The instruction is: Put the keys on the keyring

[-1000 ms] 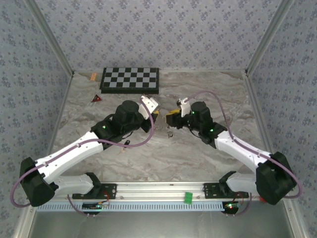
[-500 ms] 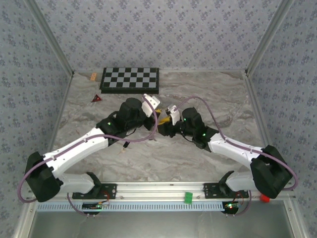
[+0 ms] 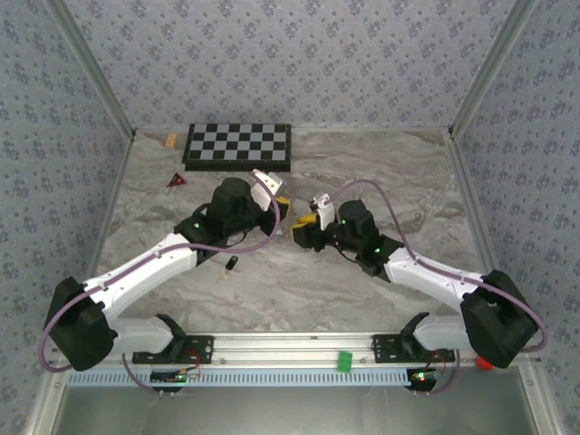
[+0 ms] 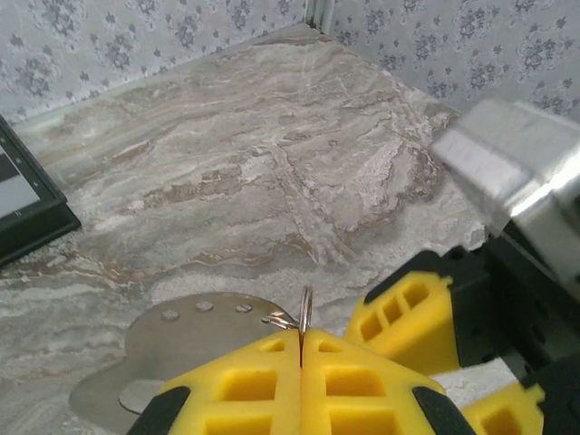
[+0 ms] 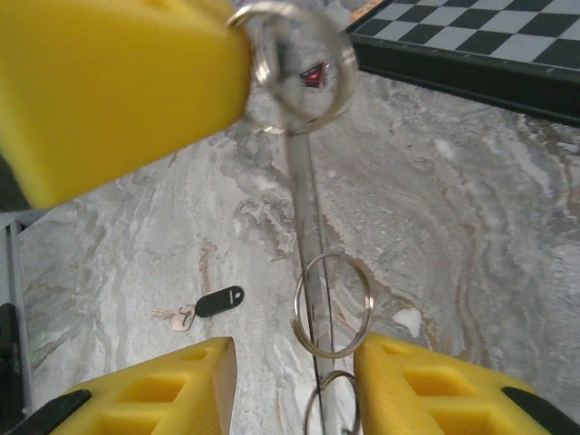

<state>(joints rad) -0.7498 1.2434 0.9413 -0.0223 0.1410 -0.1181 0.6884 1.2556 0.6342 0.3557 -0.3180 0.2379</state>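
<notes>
My left gripper (image 4: 302, 333) is shut on the keyring (image 4: 305, 311), a thin silvery loop held on edge between its yellow fingertips. A flat metal tag (image 4: 172, 349) hangs from it. In the right wrist view the keyring (image 5: 304, 68) sits at the left finger's tip, the tag (image 5: 308, 208) hangs edge-on below it, and a second ring (image 5: 333, 304) hangs lower on the tag. My right gripper (image 5: 294, 349) stands open, its fingers either side of that lower ring. One key (image 5: 207, 305) with a black head lies on the marble, to the left of both grippers (image 3: 232, 264).
A chessboard (image 3: 238, 145) lies at the back of the table, with a small red triangle (image 3: 176, 180) and an orange piece (image 3: 170, 140) to its left. Both grippers meet above the table's middle (image 3: 292, 222). Walls close in the back and sides.
The right gripper has moved left and nearer, up to the left gripper. The left gripper has shifted slightly, still shut on the ring. The key on the table has not moved.
</notes>
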